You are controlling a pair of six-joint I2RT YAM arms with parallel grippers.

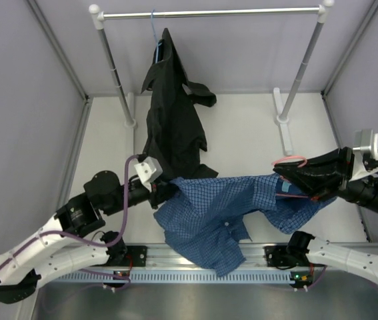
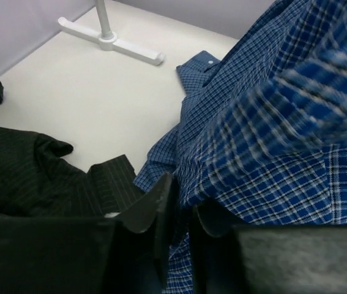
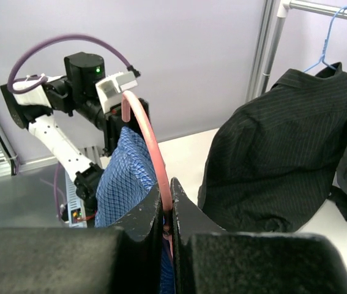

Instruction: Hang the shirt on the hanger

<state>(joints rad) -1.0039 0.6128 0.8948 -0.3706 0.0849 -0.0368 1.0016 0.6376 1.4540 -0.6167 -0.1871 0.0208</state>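
The blue checked shirt (image 1: pixel 222 213) hangs stretched between my two grippers, its lower part sagging over the front rail. My left gripper (image 1: pixel 165 190) holds its left end; in the left wrist view the jaws (image 2: pixel 182 202) stand close together with a fold of the shirt (image 2: pixel 271 122) pinched between them. My right gripper (image 1: pixel 289 175) is shut on the pink-red hanger (image 1: pixel 290 161). In the right wrist view the hanger's wire (image 3: pixel 145 135) rises from between the jaws (image 3: pixel 168 193), and the shirt (image 3: pixel 121 177) drapes from it toward the left arm.
A black shirt (image 1: pixel 172 120) hangs on a thin blue hanger (image 1: pixel 155 33) from the white rail (image 1: pixel 209 12) and trails onto the table beside my left gripper. The rack's white feet (image 1: pixel 284 120) stand at the back. Grey walls close both sides.
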